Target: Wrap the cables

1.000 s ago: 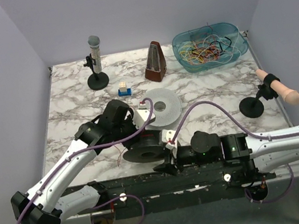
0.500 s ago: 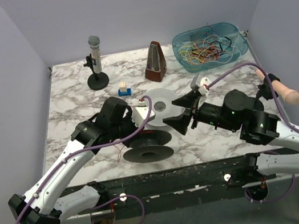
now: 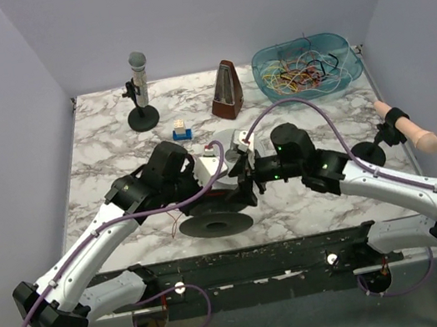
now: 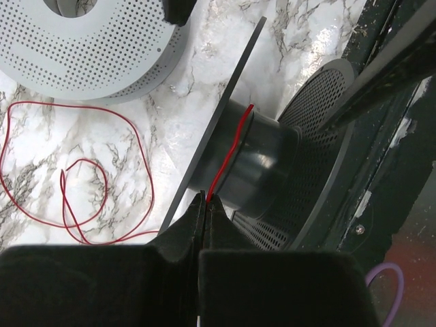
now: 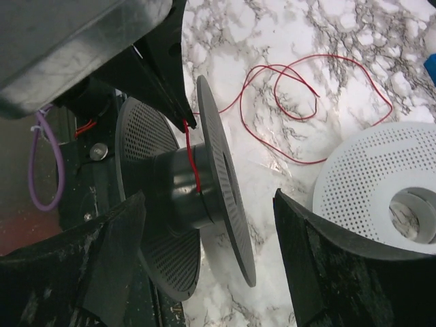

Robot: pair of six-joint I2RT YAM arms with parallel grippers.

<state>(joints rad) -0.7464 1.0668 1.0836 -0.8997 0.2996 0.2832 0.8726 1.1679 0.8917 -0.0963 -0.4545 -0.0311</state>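
Item: thin red wire. Light, limp, snag-prone. Laid over the hub of a black perforated spool, slack looped on marble tabletop. Left gripper pinches it (best hold, close to hub); right gripper gapes around spool.

From above, the left gripper and right gripper covered the hub of the black spool. Over the hub, one end of the red cable stuck out of the closed left gripper; the white disc ran off-frame.

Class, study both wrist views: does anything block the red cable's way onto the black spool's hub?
Nothing visible does. The red cable already runs from the shut left hand over the spool hub; its loose loops lie on the table beside the white disc.
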